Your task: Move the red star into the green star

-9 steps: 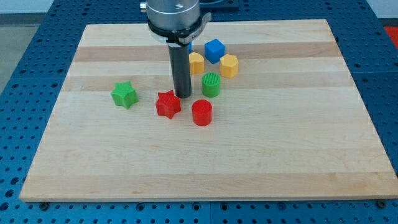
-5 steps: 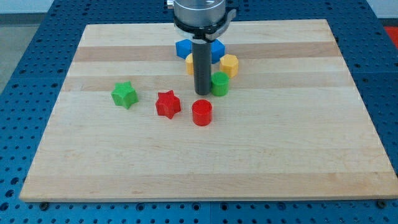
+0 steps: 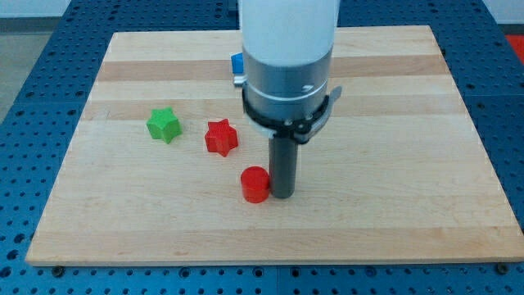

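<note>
No brand names, labels or writing readable anywhere that I can spot, so moving on. The surface is a pale wooden board (image 3: 393, 188) made of glued strips with slightly different tones, sitting on a blue perforated bench (image 3: 24, 164) full of little holes; a strip of light floor shows at the view's top corners. The red star (image 3: 221, 137) is a chunky little thing, bright red with short blunt points, lying flat on the board left of centre. The green star (image 3: 164, 124) is the same kind of shape in bright green, further to the view's left and a touch higher, near the red one but not touching it. My tip (image 3: 282, 195) is down on the board right beside a red cylinder (image 3: 255, 184), touching or all but touching its right side, and both sit below and to the right of the red star, clear of it. The arm's big white and grey body (image 3: 288, 57) blocks the middle top of the board; only a corner of a blue block (image 3: 237, 63) peeks out at its left edge. There are no jaws here at all, just the straight dark rod.
</note>
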